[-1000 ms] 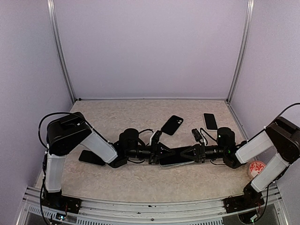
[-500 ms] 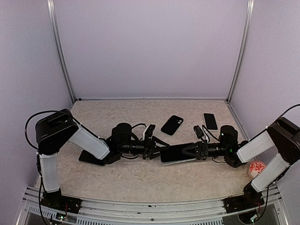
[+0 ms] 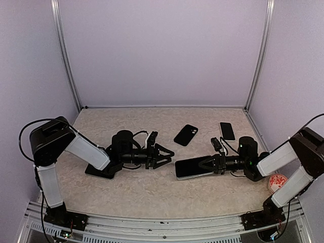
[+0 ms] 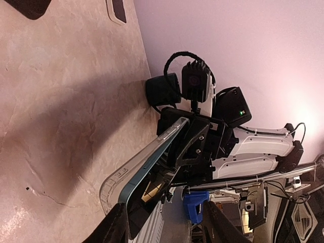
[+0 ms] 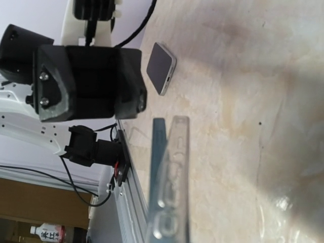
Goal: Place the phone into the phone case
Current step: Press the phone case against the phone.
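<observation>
My right gripper (image 3: pixel 207 164) is shut on the right end of the phone (image 3: pixel 191 167), a dark slab with a teal edge, and holds it level well above the table. The pale translucent phone case (image 4: pixel 114 185) wraps its underside. At the free end, the case's corner stands a little off the phone's edge (image 4: pixel 147 167). In the right wrist view the phone (image 5: pixel 158 152) and the case (image 5: pixel 176 167) show edge-on, side by side. My left gripper (image 3: pixel 167 154) is open and empty. It points at the phone's free end from the left, a short gap away.
A black phone (image 3: pixel 186 134) case lies at back centre and a black phone at back right. Another phone (image 3: pixel 98 170) rests under my left forearm. A round red-and-white disc (image 3: pixel 277 181) sits by the right arm's base. The metal rail (image 3: pixel 162 223) runs along the near edge.
My left gripper has opened, come off the phone's end and drawn back to the left. My right gripper has shifted slightly right, still holding the phone and case.
</observation>
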`<state>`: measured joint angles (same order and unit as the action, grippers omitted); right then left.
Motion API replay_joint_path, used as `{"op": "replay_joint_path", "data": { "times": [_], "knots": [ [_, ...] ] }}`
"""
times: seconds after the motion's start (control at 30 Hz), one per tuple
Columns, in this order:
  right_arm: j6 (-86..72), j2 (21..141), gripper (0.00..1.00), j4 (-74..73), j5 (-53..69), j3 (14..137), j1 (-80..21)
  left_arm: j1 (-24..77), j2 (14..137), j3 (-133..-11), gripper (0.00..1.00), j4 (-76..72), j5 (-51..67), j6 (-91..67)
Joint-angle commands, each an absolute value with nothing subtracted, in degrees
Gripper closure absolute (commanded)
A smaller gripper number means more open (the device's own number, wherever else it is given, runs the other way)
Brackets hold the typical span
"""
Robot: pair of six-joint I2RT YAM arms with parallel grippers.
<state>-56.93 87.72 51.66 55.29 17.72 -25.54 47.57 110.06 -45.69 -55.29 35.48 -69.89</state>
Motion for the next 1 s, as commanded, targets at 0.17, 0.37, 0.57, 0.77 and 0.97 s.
{"op": "replay_joint_path", "data": {
  "times": [0.17,0.37,0.57,0.77,0.97],
  "knots": [
    [-57.19,83.35,1.00,54.10,56.82,17.25,-24.96,47.36,108.35,-43.97,0.49,-55.58,34.72,-66.13],
    [-57.05,81.22,1.00,55.64,58.36,16.92,-24.96,48.01,109.69,-44.88,0.48,-56.56,35.68,-65.65],
    [-57.38,80.08,1.00,58.14,60.09,16.49,-24.96,49.78,111.30,-47.98,0.48,-55.94,37.30,-64.20],
    [-58.79,80.07,1.00,61.14,61.54,16.11,-25.05,51.19,112.69,-50.50,0.48,-57.04,39.36,-63.90],
    [-59.58,79.90,1.00,63.24,62.15,15.65,-25.14,52.01,113.57,-51.75,0.55,-58.81,41.08,-64.46]
  ]
}}
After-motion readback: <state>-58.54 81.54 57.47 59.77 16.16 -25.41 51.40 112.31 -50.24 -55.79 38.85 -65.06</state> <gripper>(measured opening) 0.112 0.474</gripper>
